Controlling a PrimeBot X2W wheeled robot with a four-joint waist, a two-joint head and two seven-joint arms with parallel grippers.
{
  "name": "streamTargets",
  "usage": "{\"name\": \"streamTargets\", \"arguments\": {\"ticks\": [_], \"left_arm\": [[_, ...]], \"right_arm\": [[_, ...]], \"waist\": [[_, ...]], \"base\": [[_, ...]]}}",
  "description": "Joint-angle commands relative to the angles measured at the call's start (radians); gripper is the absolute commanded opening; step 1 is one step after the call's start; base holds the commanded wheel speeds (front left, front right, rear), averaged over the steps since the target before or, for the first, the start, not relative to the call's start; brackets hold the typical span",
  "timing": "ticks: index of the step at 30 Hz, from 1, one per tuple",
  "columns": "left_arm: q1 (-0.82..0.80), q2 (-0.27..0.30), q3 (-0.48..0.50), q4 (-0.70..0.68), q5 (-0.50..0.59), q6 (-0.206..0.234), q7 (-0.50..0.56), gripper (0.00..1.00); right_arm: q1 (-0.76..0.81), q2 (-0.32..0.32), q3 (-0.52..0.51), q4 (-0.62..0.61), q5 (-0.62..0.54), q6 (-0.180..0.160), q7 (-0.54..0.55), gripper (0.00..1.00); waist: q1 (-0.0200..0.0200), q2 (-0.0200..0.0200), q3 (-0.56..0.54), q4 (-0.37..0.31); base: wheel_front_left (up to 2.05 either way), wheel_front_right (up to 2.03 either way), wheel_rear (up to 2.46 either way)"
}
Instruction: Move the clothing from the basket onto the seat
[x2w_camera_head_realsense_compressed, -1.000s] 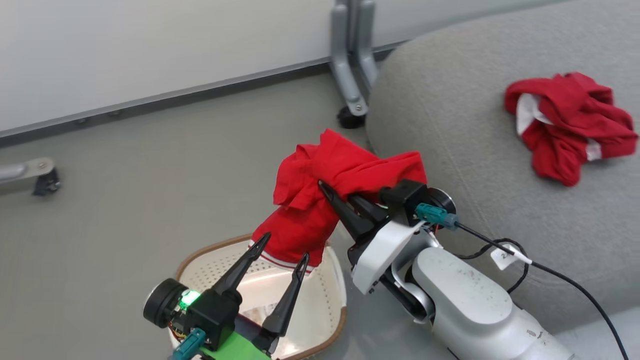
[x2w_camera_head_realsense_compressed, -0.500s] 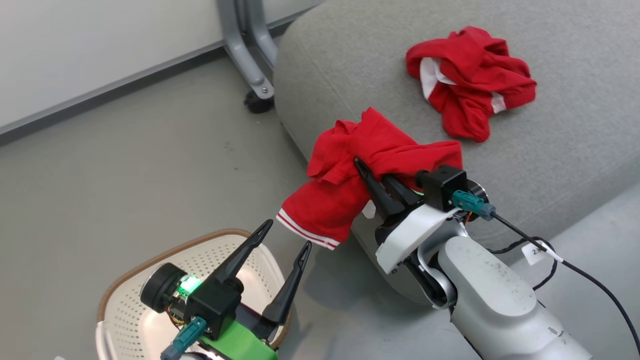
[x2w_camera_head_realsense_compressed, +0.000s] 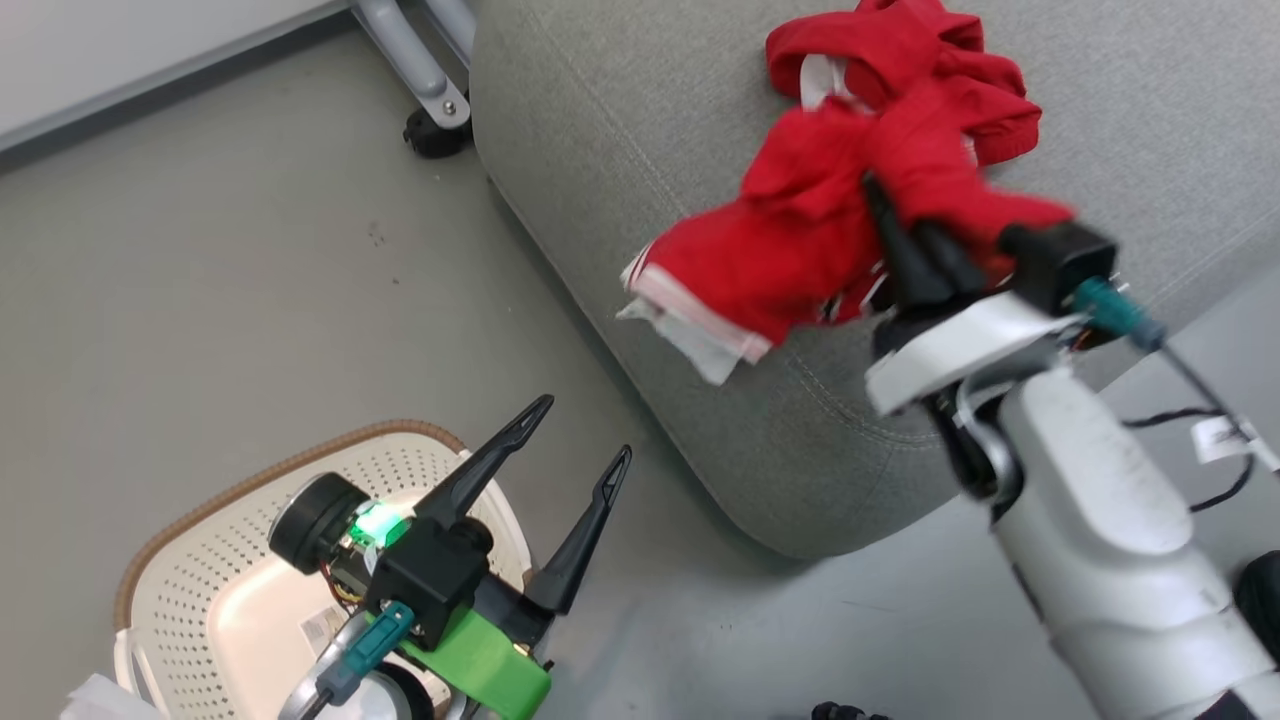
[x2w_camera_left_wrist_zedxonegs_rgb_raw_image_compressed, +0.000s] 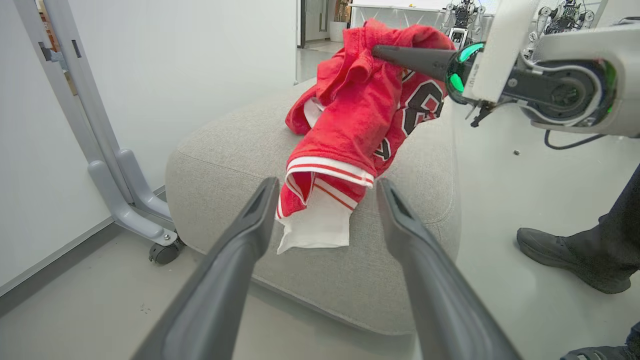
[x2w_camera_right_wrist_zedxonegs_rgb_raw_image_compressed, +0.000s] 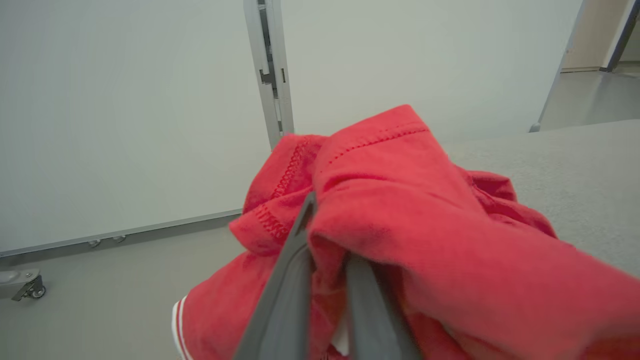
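Holding a red garment (x2w_camera_head_realsense_compressed: 790, 250) clamped in my right gripper (x2w_camera_head_realsense_compressed: 888, 208) over the seat (x2w_camera_head_realsense_compressed: 600, 150), other garment (x2w_camera_head_realsense_compressed: 975, 75) just beyond; left gripper (x2w_camera_head_realsense_compressed: 585, 426) spread, empty.

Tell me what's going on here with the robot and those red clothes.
The robot's right gripper is shut on a crumpled red fabric garment with white striped trim, holding it over the near edge of the large grey woven-fabric seat cushion. A second red-and-white garment already lies bunched on that seat just beyond it. The left gripper hangs open and empty near the oval cream-white perforated plastic basket on the floor.
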Motion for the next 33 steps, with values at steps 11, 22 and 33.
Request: {"name": "streamTargets", "arguments": {"ticks": [11,22,33], "left_arm": [[-0.179,0.054,-0.05,-0.059,0.033,-0.014,0.037,1.0],[-0.299,0.064,-0.093,-0.049,0.035,-0.016,0.009,1.0],[-0.326,0.053,-0.111,-0.008,0.026,-0.009,-0.026,1.0]], "right_arm": [[-0.252,-0.147,-0.285,-0.017,-0.048,0.0,-0.005,0.0],[-0.399,-0.21,-0.426,0.248,-0.042,0.0,-0.004,0.0],[-0.323,-0.181,-0.5,0.327,-0.039,0.0,-0.004,1.0]], "waist": [[0.0,-0.0001,0.232,0.141],[0.0,-0.0001,0.368,0.228],[0.0,-0.0001,0.374,0.246]], "base": [[0.0,0.0,0.0],[0.0,0.0,0.0],[0.0,0.0,0.0]]}}
